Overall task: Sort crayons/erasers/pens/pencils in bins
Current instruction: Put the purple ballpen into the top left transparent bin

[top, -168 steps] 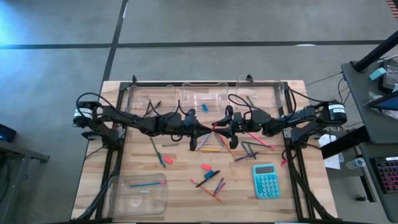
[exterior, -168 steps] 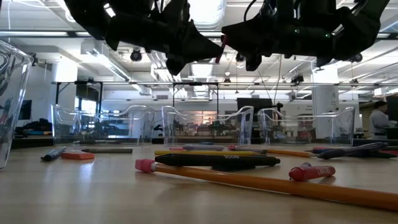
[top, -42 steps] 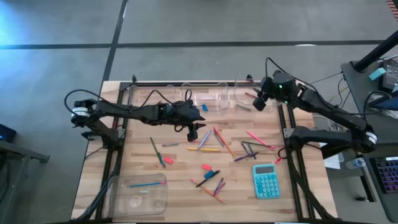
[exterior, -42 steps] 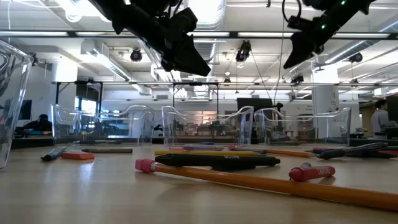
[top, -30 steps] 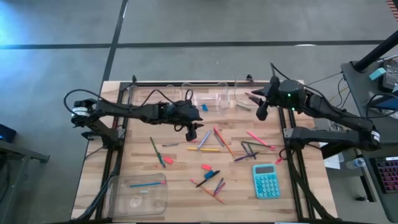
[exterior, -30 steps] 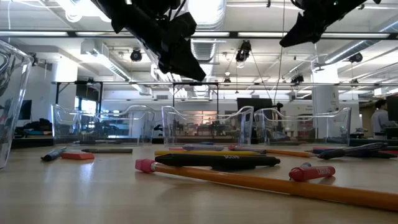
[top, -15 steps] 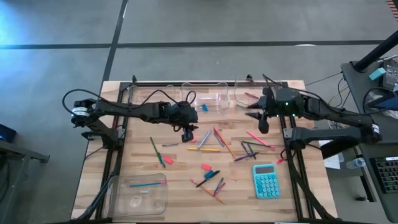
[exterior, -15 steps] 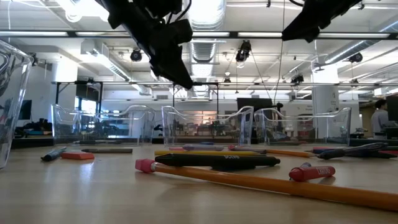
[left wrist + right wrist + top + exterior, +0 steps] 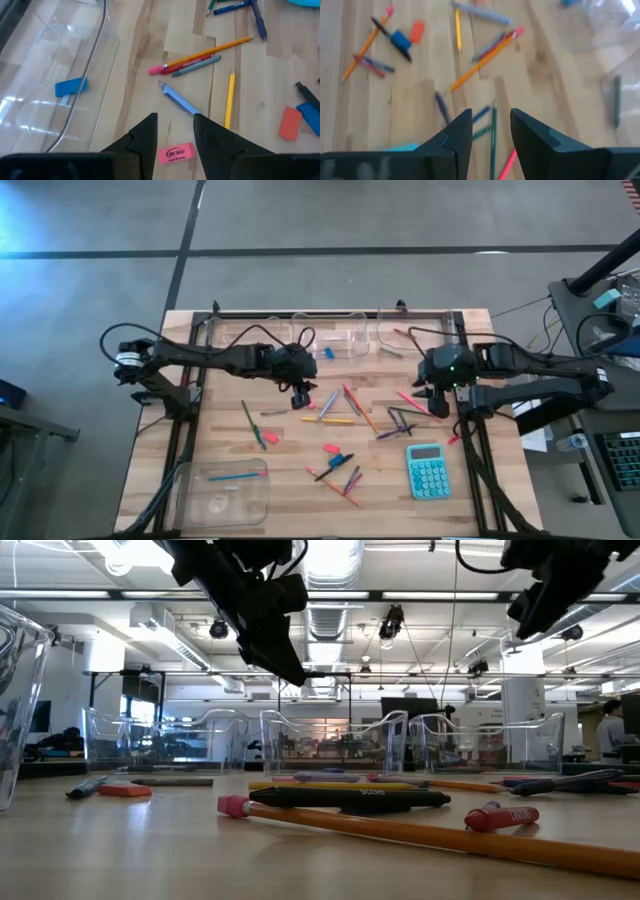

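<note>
Now, line up over the pink eraser.
Your left gripper [image 9: 174,131] hangs empty, fingers parted, directly above the pink eraser [image 9: 176,152] beside the blue-grey pen [image 9: 180,101]; drop straight, straddle it squarely. Right gripper [image 9: 490,131] waits parted, empty, above the scattered pencils [image 9: 485,58].

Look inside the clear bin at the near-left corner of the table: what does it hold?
In the high view, the near-left bin holds one long thin blue stick with a red end, probably a pencil, lying near its far wall. Its floor otherwise looks bare, though glare on the clear plastic could hide something small.
</note>
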{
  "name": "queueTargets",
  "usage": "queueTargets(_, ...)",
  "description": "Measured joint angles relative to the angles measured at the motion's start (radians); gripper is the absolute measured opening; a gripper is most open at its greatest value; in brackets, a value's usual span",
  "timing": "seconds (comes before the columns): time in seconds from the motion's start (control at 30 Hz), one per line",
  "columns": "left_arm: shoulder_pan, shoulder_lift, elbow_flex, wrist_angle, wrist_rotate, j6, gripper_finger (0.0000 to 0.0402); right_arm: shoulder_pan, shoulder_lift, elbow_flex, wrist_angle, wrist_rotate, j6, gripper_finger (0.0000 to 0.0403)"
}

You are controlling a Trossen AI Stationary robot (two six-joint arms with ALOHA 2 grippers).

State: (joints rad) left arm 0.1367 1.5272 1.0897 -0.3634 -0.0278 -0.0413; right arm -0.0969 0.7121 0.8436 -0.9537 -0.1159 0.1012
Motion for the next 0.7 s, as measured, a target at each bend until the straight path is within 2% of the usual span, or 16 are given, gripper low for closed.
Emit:
queueTargets(0.27,0.0,0.0,0.0,0.014,0.0,-0.01,0.0112,0.055,0.008,-0.05,-0.037,-0.021,0.071,0.0123)
queueTargets(0.37,0.0,-0.008,0.0,-0.009,-0.001,-0.075,0.0112,0.077,0.02,-0.07,-0.035,-0.023,0.073,0.0123)
queueTargets(0.6,0.001,-0.108,0.051,-0.185,-0.001,-0.054,0.0112,0.14,0.072,-0.094,-0.003,-0.024,0.063,0.0123)
queueTargets(0.7,0.001,-0.17,0.057,-0.189,-0.001,-0.057,0.0112,0.179,0.101,-0.107,0.047,-0.024,0.059,0.0123)
